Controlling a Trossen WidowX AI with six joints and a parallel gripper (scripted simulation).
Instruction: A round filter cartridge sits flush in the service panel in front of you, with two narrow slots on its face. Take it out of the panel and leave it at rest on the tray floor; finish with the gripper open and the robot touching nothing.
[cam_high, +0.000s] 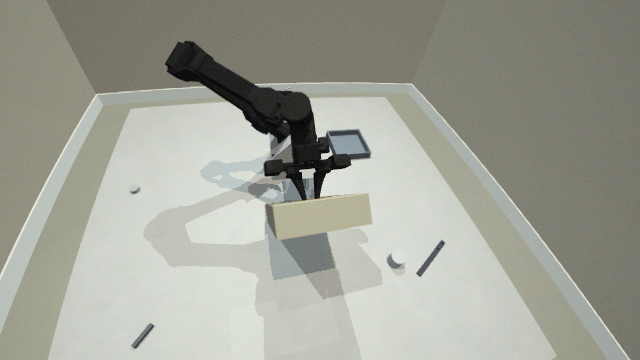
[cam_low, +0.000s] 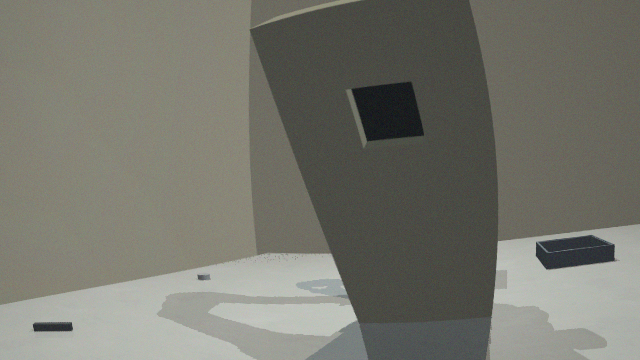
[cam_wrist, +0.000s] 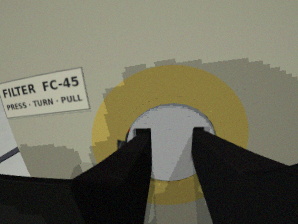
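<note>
The service panel (cam_high: 322, 217) (cam_low: 410, 225) (cam_wrist: 50, 40) stands tilted. In the wrist view, the cartridge's pale round face (cam_wrist: 172, 150) sits inside a yellow ring (cam_wrist: 170, 85). My gripper (cam_high: 310, 197) (cam_wrist: 170, 136) is shut on the cartridge, with one fingertip in each of the two slots near opposite edges of the face. A small dark notch (cam_wrist: 121, 144) shows at the left edge of the face, partly behind a finger. How deep the cartridge sits cannot be told. The blue-grey tray (cam_high: 348, 143) (cam_low: 580, 259) stands on the table behind the panel, apart from the gripper, and looks empty.
A label (cam_wrist: 45, 92) reads "FILTER FC-45, PRESS · TURN · PULL". A white round piece (cam_high: 398, 258) and a dark bar (cam_high: 431, 258) lie right of the panel. A small round piece (cam_high: 134, 189) (cam_low: 203, 276) and a short dark bar (cam_high: 143, 336) (cam_low: 52, 326) lie left.
</note>
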